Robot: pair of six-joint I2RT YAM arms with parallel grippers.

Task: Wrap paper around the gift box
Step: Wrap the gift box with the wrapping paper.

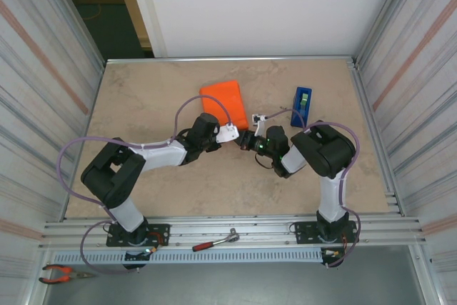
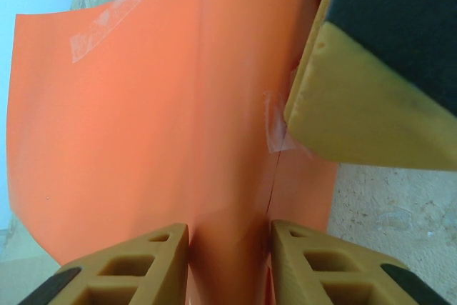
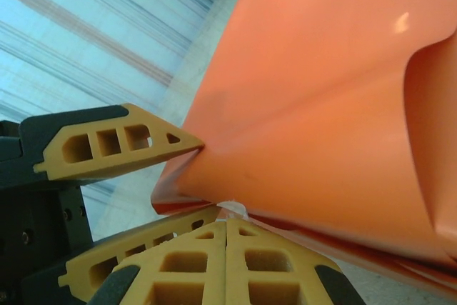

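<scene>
Left pincer (image 2: pixel 228 228) is part-way closed w/ a raised fold of the orange paper (image 1: pixel 223 99) pinched between its two fingers. I see it biting at the parcel's 6 o'clock edge from overhead. Right pincer (image 3: pixel 226 228) is fully closed, fingers pressed flat together, tips right against the paper's lower edge just beside the left one. It comes in from approx. 4 o'clock. A small whitish scrap sits at its tips; could be tape, but the view's too tight for me to say it's gripped.

Paper is folded up as a box-sized parcel lying flat on the table (image 1: pixel 143 98), a bit toward 12 o'clock from centre. Left wrist cam shows a clear tape strip (image 2: pixel 107 26) stuck near one corner and a second bit on the seam by the right pincer's fingers.

Blue tape dispenser (image 1: pixel 301 105) stands at the parcel's 3 o'clock, apart from it. Red-handled wrench (image 1: pixel 214 241) lies on the front rail at 6 o'clock, and pliers (image 1: pixel 63 273) at approx. 7.
</scene>
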